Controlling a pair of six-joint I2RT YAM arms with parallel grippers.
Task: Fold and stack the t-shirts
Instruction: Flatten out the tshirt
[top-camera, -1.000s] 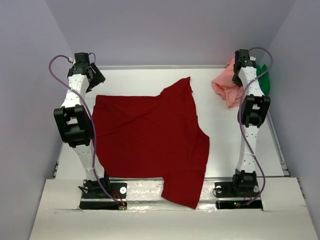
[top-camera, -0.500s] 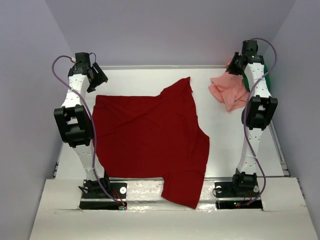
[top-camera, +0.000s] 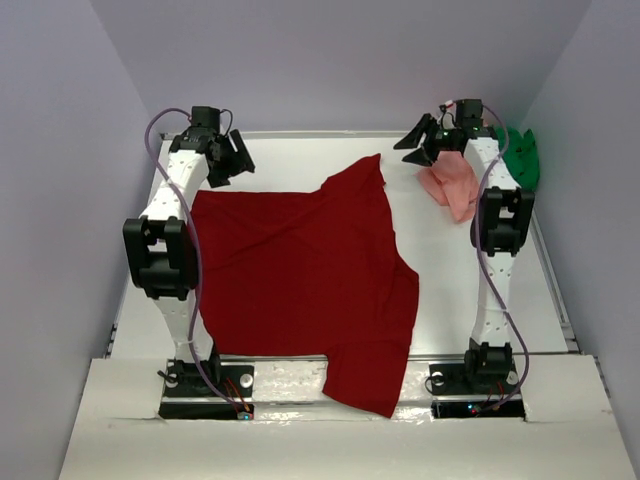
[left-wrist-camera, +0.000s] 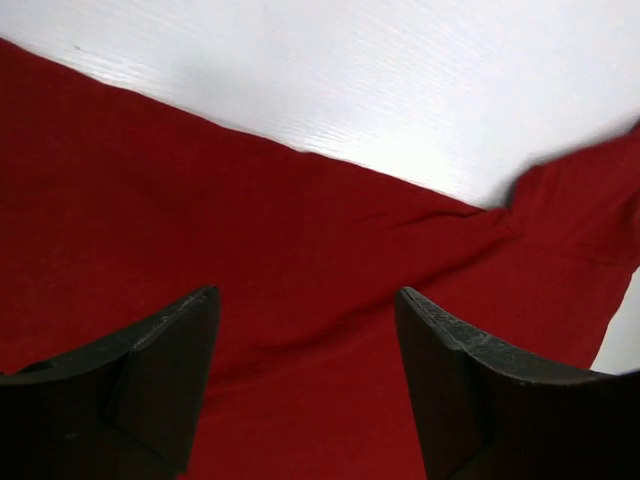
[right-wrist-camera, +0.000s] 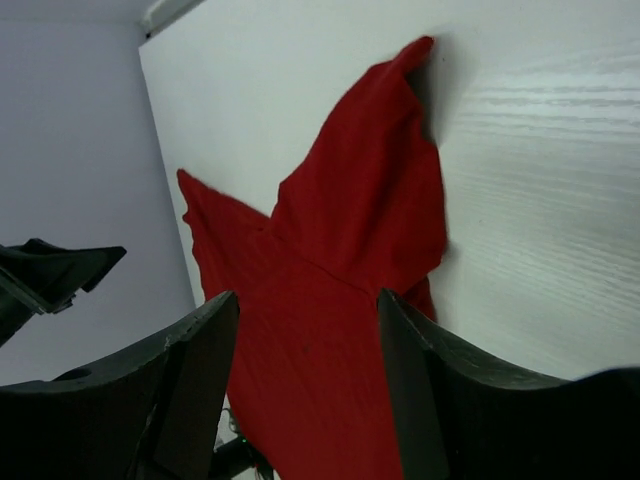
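Tabletop (top-camera: 450, 280): right tool (top-camera: 418, 148) just dropped the pink shirt (top-camera: 455, 185), partly open, empty; left tool (top-camera: 235, 165) open too, folding the red shirt (top-camera: 300, 270) probably next.

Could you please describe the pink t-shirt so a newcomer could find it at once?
Look at the far right corner of the white table. The salmon pink t-shirt lies crumpled there, between the large dark red t-shirt spread across the middle and the bright green t-shirt farther right. It alone is pale pink.
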